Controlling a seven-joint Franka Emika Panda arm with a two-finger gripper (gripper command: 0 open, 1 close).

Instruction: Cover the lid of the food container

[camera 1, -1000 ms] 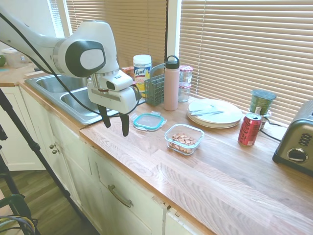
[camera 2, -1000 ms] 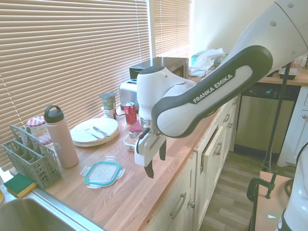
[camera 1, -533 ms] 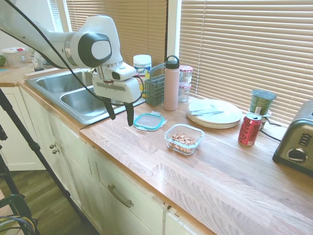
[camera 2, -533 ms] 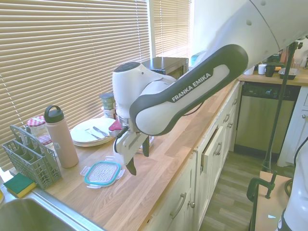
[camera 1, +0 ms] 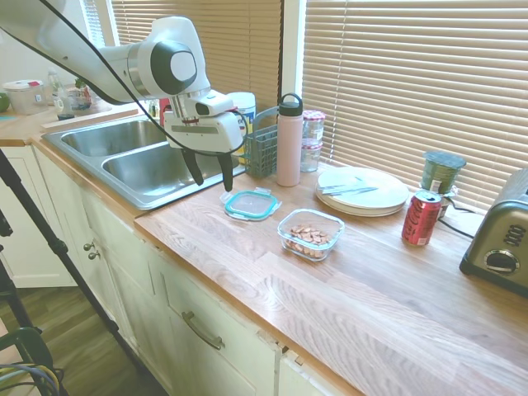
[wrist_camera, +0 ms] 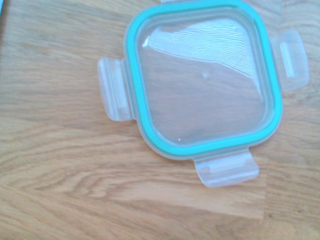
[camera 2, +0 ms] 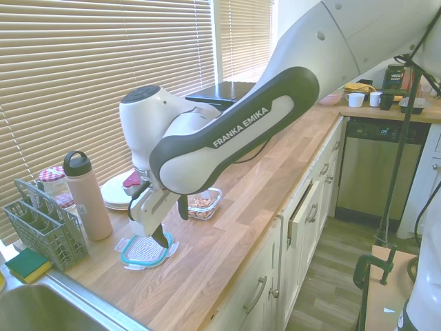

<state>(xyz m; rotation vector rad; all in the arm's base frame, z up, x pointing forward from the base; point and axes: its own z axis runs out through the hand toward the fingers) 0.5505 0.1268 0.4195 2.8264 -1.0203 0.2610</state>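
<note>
The lid (camera 1: 251, 205), clear with a teal rim and snap tabs, lies flat on the wooden counter (camera 1: 346, 305) near the sink. The wrist view shows the lid (wrist_camera: 202, 85) close below the camera. My gripper (camera 1: 213, 180) hangs open well above the counter near the lid's sink-side edge, nothing between its fingers. From the other side the gripper (camera 2: 172, 227) partly hides the lid (camera 2: 141, 249). The food container (camera 1: 311, 234), a low glass dish with brown nuts, stands uncovered a short way to the lid's right. It also shows as the food container (camera 2: 204, 202) behind the arm.
A double steel sink (camera 1: 132, 161) lies left of the lid. Behind it stand a Lysol tub (camera 1: 240, 115), a utensil basket (camera 1: 261, 150), a pink bottle (camera 1: 289, 140) and jars (camera 1: 313, 139). White plates (camera 1: 363, 191), a red can (camera 1: 421, 219) and a toaster (camera 1: 503, 247) are further right.
The arm has swung from the counter's front edge back toward the window, bringing the open gripper near the lid. Lid and container have not moved.
</note>
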